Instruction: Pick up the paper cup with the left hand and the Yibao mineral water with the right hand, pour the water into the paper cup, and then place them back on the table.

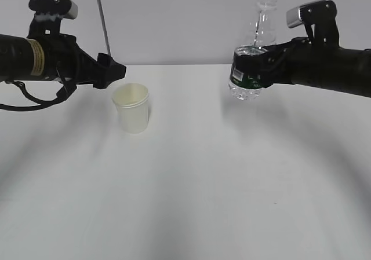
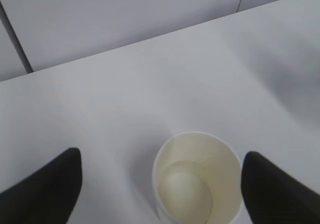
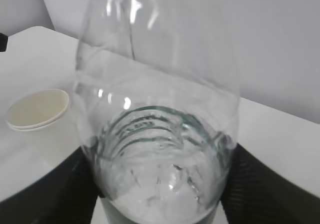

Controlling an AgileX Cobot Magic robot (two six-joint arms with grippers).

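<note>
Cup and bottle are well apart. The paper cup [image 1: 133,107] stands upright on the table [image 1: 191,185], left of middle and toward the far edge. The left hand [image 1: 110,69] hangs just beside its rim, released, and in the wrist view its fingers [image 2: 42,189] flank the cup without touching. The right hand [image 1: 264,69] grasps the Yibao mineral water [image 1: 250,63] at its green label, upright, lifted above the far right part of the table.

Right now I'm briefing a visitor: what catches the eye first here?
The Yibao mineral water, upright and lifted off the table, gripped by the right hand. Then the paper cup standing left of centre, with the left hand just to the left of it, jaws spread wide to either side, not touching.
</note>
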